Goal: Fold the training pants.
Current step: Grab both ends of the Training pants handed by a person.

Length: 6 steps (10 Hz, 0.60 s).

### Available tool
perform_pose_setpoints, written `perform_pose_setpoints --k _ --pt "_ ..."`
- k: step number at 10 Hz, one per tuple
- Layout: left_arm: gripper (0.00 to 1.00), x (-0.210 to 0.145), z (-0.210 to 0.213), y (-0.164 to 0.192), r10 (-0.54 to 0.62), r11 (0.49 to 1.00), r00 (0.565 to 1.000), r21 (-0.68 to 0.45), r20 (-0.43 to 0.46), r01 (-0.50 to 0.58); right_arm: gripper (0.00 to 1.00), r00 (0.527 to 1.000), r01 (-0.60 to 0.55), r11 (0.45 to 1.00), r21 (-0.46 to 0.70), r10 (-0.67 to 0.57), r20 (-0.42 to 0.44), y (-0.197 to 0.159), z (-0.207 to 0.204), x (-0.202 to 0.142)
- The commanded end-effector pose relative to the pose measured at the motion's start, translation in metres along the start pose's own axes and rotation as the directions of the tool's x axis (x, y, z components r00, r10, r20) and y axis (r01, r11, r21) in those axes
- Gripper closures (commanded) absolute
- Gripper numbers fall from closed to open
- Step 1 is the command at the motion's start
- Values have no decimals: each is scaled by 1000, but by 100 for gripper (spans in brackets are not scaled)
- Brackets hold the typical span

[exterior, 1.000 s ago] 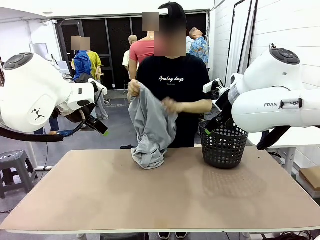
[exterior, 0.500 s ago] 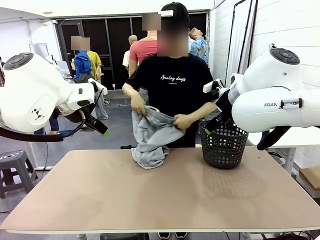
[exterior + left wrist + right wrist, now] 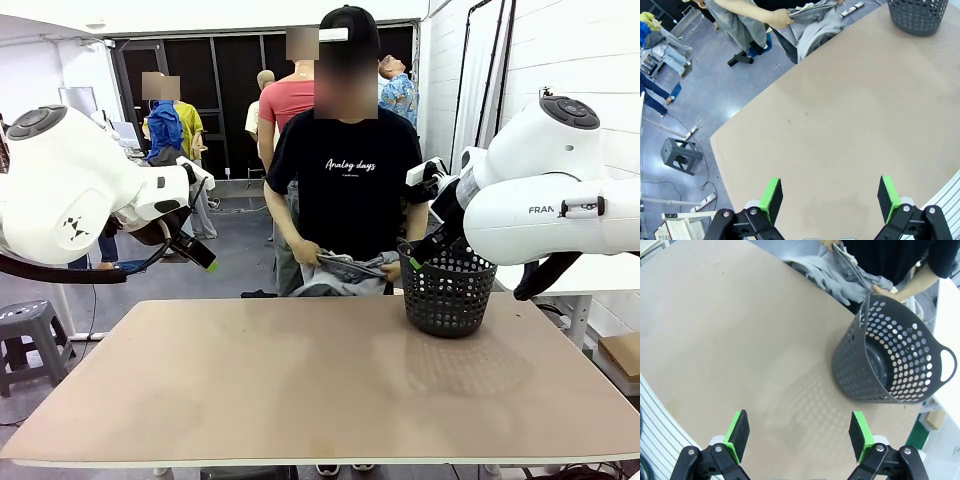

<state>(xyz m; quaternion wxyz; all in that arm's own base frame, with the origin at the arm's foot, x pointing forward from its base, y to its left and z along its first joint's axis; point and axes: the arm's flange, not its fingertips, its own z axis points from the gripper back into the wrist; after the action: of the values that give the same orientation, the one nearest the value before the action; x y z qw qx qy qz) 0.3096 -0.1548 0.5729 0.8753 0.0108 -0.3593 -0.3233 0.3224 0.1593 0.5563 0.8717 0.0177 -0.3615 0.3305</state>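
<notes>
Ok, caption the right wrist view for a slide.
Right gripper open over the table, black basket ahead, person holding the training pants beyond.

A pale brown table was seen with most of its top bare. A black mesh basket was stood upright on it (near the far right edge). The training pants were held at the far edge, contact with the top not discernible.
</notes>
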Motion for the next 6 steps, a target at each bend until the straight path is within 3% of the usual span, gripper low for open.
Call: perform_pose_setpoints --k 1,6 --pt "0 0 0 0 -1 1000 1000 -1 0 1 0 1000 1 1000 2 -1 -2 0 -1 0" --pt "0 0 0 0 -1 1000 1000 -1 0 1 0 1000 1 1000 2 -1 -2 0 -1 0"
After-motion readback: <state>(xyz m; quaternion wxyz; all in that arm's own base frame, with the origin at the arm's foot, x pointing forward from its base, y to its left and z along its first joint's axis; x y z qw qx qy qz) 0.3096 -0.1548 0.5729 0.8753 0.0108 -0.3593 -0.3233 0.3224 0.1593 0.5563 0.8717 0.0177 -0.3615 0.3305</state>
